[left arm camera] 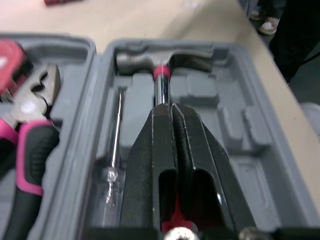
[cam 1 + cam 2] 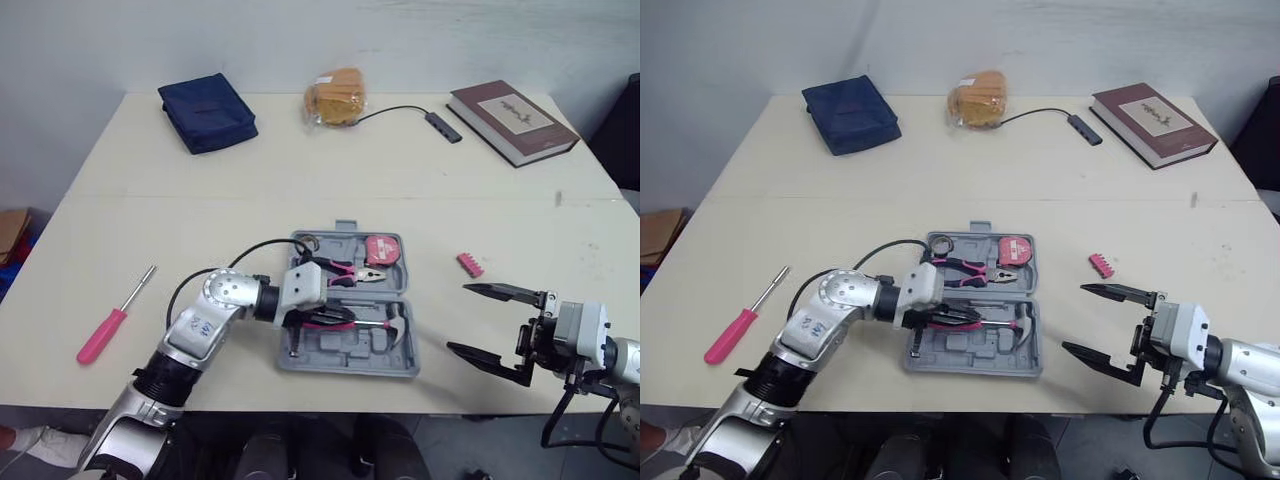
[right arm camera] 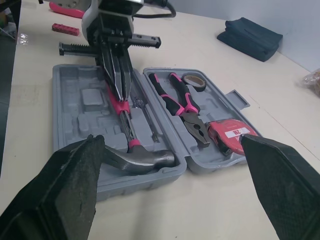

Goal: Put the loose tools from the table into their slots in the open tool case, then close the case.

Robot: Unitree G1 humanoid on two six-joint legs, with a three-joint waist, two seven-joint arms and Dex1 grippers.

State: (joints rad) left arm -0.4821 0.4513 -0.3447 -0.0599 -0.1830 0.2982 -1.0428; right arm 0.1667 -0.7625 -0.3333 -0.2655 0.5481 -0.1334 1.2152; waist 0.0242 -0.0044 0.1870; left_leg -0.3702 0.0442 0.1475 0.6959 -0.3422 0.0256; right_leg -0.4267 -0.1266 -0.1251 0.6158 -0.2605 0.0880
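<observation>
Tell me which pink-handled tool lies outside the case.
The screwdriver on the table left of the tool case; the pliers and hammer lie inside it, the hammer under the left gripper.

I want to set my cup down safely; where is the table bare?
Bare: the wide strip between the pouch, bread and book at the far edge and the tool case. Crowded: the case, with the left hand over the hammer, and the open right hand beside it.
</observation>
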